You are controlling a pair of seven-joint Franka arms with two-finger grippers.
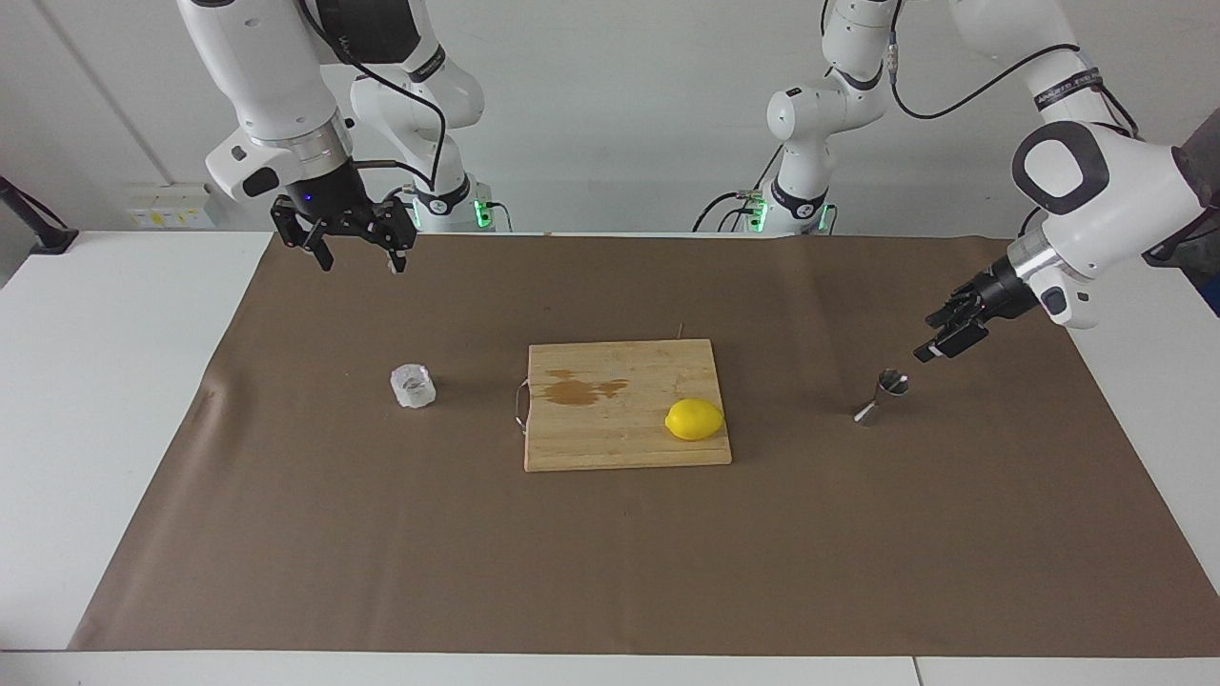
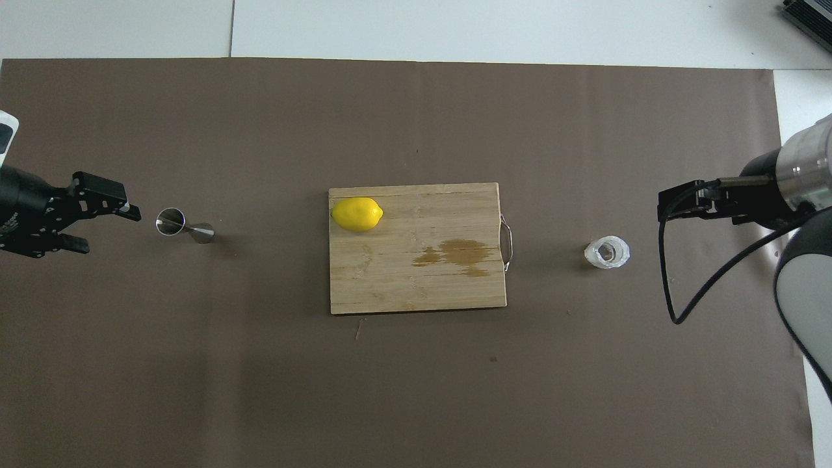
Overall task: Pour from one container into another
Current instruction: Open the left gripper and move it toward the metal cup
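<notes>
Glass tumbler (image 1: 413, 386): clear, textured, squat; stands upright on the brown paper mat (image 1: 610, 572) toward the right arm's end of the table, beside the handle end of the cutting board (image 1: 624, 438). Contents cannot be made out through the patterned glass.

Steel jigger (image 1: 884, 395): hourglass form, upright on the mat toward the left arm's end, well apart from the board. Upper cone open; whether it holds liquid cannot be told.

Cutting board: wooden, mid-table, wire handle toward the tumbler. Carries a brownish wet stain (image 1: 577, 389) and a lemon (image 1: 694, 419) at the corner toward the jigger.

Left gripper (image 1: 939, 341): tilted, above and to the side of the jigger, not touching it. In the overhead view (image 2: 104, 224) its fingers stand spread apart with nothing between them.

Right gripper (image 1: 360, 255): raised high over the mat on the tumbler's side, fingers pointing down and parted, empty, well apart from the tumbler; wholly in frame in the overhead view.
</notes>
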